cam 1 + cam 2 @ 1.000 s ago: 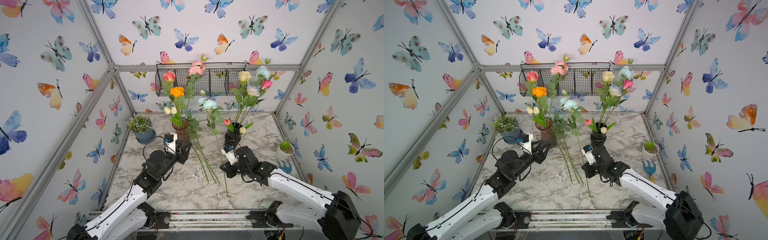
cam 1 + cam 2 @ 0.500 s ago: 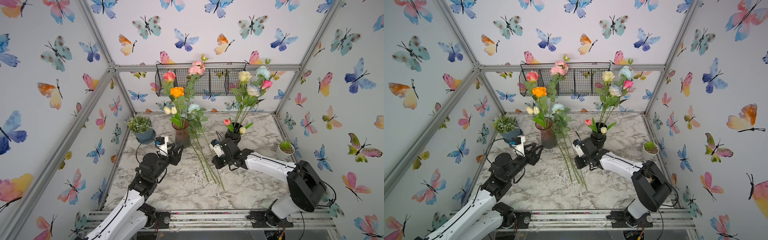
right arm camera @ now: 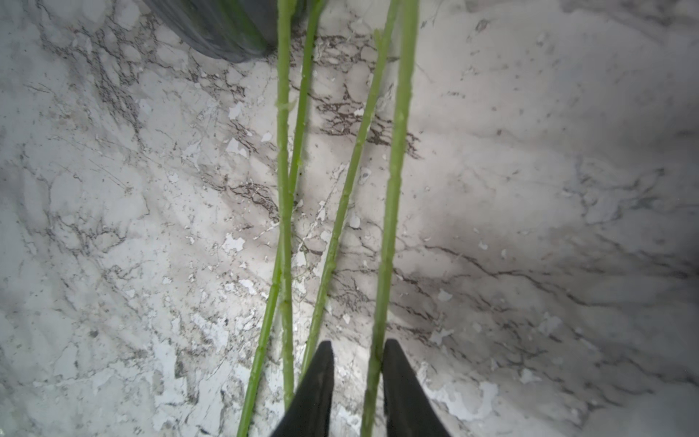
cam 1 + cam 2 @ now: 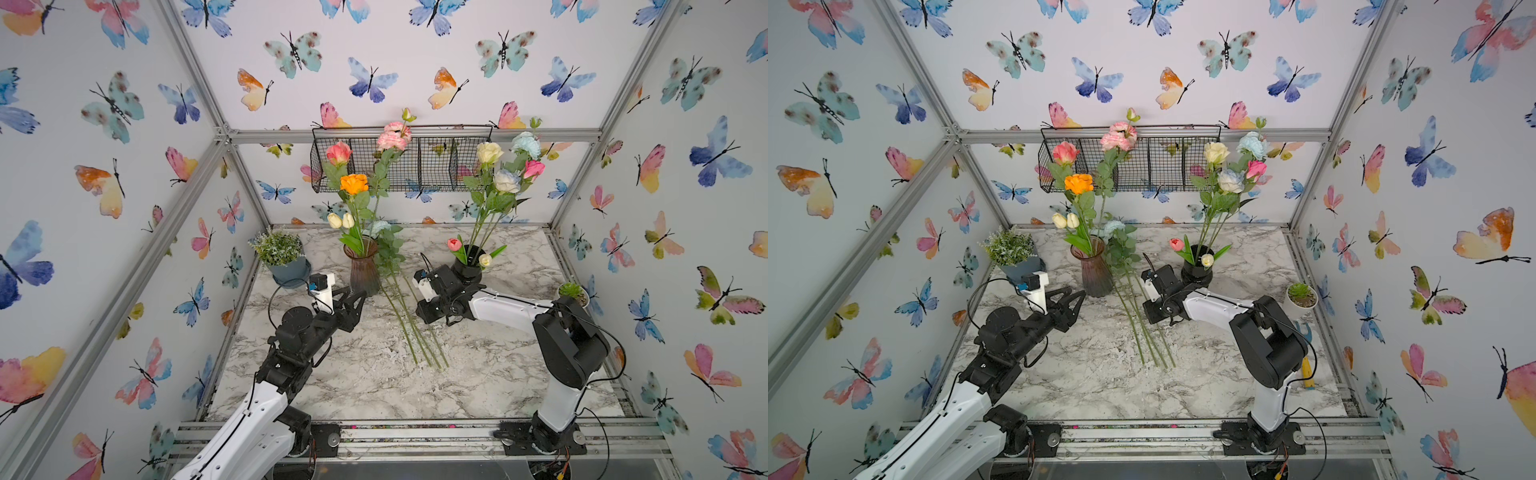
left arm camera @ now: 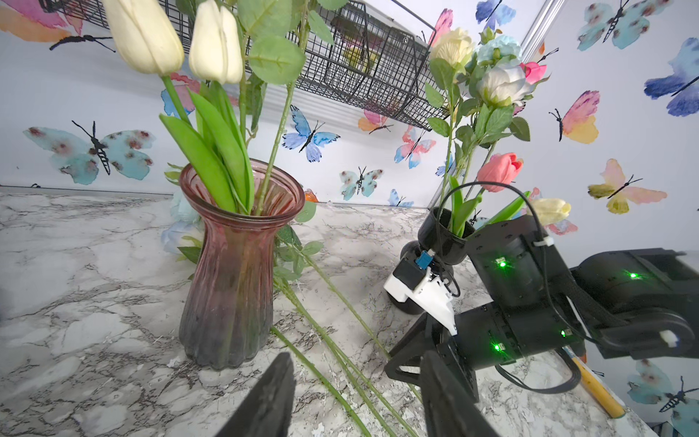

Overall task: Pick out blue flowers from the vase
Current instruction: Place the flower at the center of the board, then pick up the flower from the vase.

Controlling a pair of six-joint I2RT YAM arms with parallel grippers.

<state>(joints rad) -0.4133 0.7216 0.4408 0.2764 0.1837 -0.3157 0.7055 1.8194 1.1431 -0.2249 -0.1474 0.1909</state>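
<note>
Up high at the front, both top views look down and back over the whole marble table (image 4: 374,386), giving nearly the same picture. The left wrist camera sits low, facing across the table, close on the pink vase (image 5: 230,272), with the right arm (image 5: 529,302) beyond. The right wrist camera stares straight down, very near the green stems (image 3: 393,170), which every view shares.

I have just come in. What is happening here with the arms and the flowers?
Two robot arms are sorting flowers. Several blue-flower stems lie on the marble table between the pink glass vase and the black vase. The right gripper hangs low over them, jaws open around one stem. The left gripper, open and empty, hovers beside the pink vase. Two bluish blooms stand in the black vase, not yet picked.
</note>
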